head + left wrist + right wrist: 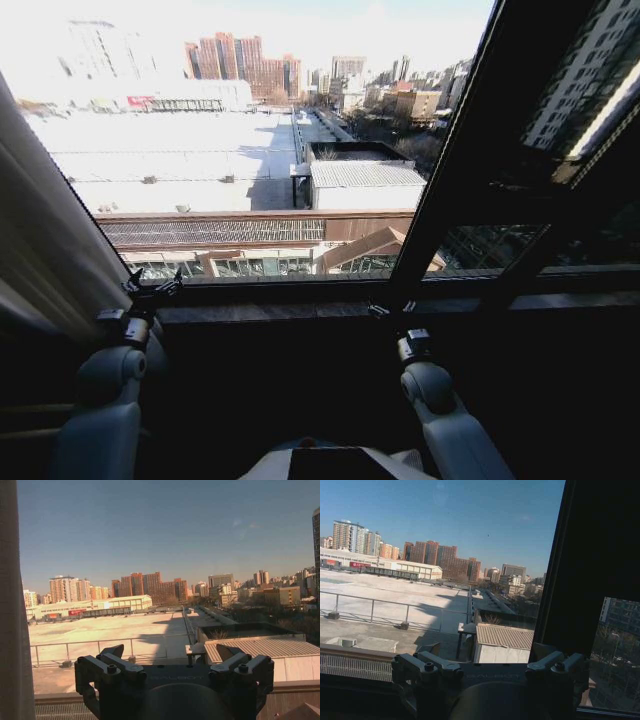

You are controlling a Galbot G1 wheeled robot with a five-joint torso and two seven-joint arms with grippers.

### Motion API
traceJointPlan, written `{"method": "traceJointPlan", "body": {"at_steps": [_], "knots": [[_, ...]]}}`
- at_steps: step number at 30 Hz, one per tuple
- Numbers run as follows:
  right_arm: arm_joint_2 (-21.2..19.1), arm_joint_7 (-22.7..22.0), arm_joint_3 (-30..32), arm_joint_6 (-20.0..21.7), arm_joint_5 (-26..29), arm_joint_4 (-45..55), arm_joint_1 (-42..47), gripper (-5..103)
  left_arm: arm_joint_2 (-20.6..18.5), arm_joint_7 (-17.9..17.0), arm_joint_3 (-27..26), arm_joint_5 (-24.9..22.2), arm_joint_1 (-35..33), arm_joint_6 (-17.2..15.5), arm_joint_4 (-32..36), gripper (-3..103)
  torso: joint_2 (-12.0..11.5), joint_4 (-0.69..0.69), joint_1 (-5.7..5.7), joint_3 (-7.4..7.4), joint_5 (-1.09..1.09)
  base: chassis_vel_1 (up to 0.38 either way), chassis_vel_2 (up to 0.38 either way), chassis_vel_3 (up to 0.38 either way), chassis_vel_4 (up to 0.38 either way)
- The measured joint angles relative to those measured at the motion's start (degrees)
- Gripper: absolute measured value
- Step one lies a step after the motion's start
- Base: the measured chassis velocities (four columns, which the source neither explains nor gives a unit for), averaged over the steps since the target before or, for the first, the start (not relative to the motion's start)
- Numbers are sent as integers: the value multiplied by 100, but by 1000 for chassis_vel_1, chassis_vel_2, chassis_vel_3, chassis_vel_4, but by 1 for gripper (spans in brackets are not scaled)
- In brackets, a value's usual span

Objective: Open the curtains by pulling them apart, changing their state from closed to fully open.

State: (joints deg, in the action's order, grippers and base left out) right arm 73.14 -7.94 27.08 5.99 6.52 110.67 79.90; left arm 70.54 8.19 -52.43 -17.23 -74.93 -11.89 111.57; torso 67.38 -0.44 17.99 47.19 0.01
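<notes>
One panel of the curtains [40, 230] hangs gathered at the far left of the window, pale and pleated; its edge also runs along the side of the left wrist view [7, 605]. My left gripper [152, 287] is held up at the window sill just right of that panel, open and empty [170, 652], not touching the fabric. My right gripper [390, 310] is raised near the sill at the middle, beside the dark window frame bar [470, 150]. It is open with nothing in it [487, 650].
The window glass [260, 150] gives onto roofs and city buildings. A dark sill [300, 300] runs across below it, with a dark wall under the sill. A second pane [590, 110] lies right of the frame bar.
</notes>
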Motion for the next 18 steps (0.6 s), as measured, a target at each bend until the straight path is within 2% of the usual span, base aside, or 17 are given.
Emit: {"method": "traceJointPlan", "body": {"at_steps": [7,11,18], "knots": [[-10,-8,36,62,9,-46,-44,100,29,137,48,160,27,99,-169,100,0,0,0,0,1,-273,-283,287,286],[-19,-10,48,78,35,-67,-68,100,33,169,72,200,60,127,-216,100,0,0,0,0,0,-351,-349,342,354],[-55,-16,66,113,116,-130,-142,100,97,430,103,217,39,202,-270,100,0,0,0,0,1,-368,-348,352,364]]}}
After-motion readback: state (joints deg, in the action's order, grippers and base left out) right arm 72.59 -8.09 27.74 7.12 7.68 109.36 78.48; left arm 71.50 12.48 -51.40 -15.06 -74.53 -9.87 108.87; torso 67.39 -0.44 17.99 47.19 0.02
